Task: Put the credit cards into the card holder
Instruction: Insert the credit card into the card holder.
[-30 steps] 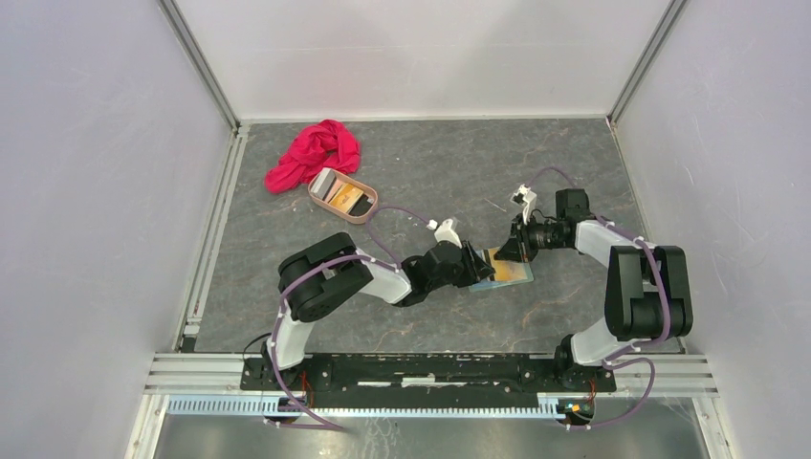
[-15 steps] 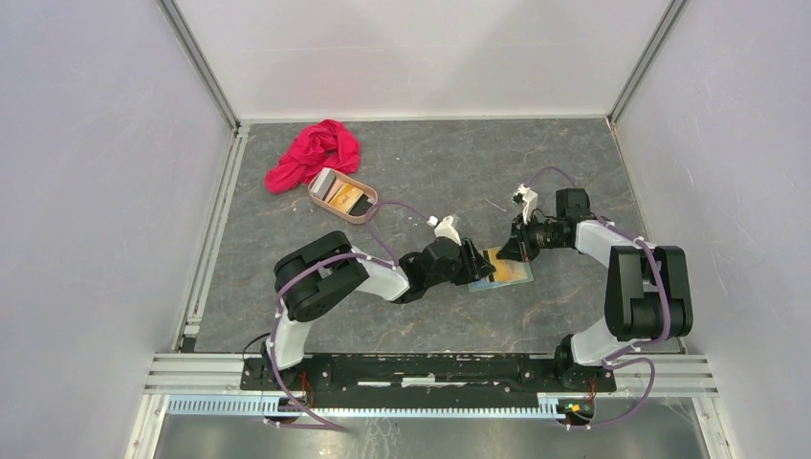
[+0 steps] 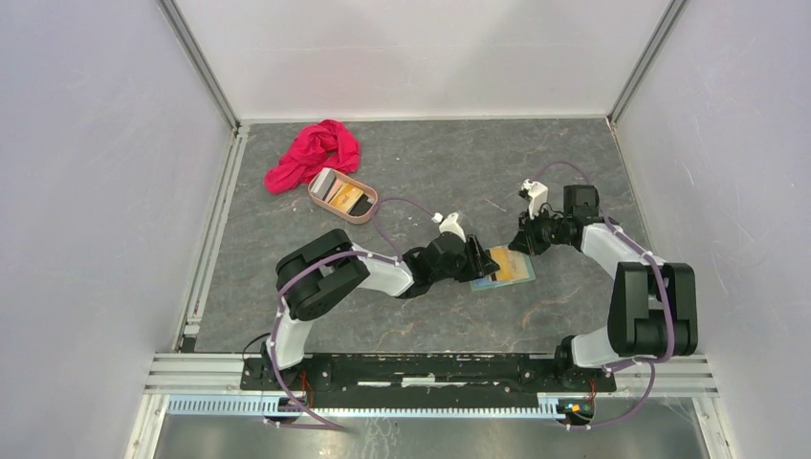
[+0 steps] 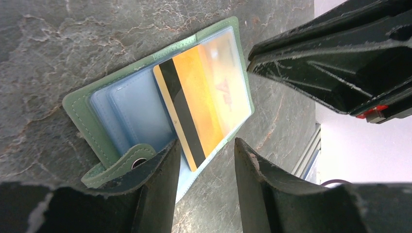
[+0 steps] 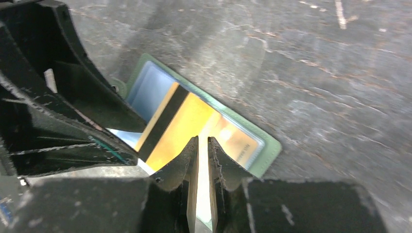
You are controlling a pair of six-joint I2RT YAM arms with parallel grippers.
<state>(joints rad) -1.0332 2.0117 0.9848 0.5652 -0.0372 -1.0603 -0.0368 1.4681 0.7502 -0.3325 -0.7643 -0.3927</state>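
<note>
The sage-green card holder [image 3: 517,278] lies open on the table. It also shows in the left wrist view [image 4: 77,104] and the right wrist view [image 5: 270,146]. An orange-gold credit card [image 4: 204,107] with a dark stripe sits partly in its clear pocket, stripe end sticking out; the card also shows from the right wrist [image 5: 182,124]. My left gripper [image 4: 206,145] is open, with one finger [image 4: 163,165] on the holder's snap-tab edge. My right gripper [image 5: 203,141] is shut and empty, just above the card. From above, the left gripper [image 3: 475,260] is at the holder's left edge and the right gripper [image 3: 524,241] is just beyond it.
A pinkish-tan oval tray [image 3: 366,212] holding more cards stands at the back left, next to a crumpled red cloth [image 3: 314,153]. White enclosure walls stand on three sides.
My right gripper has drawn back a little to the right, still close to the card holder. The orange card stays in the pocket. My left gripper has stayed at the holder's left edge.
</note>
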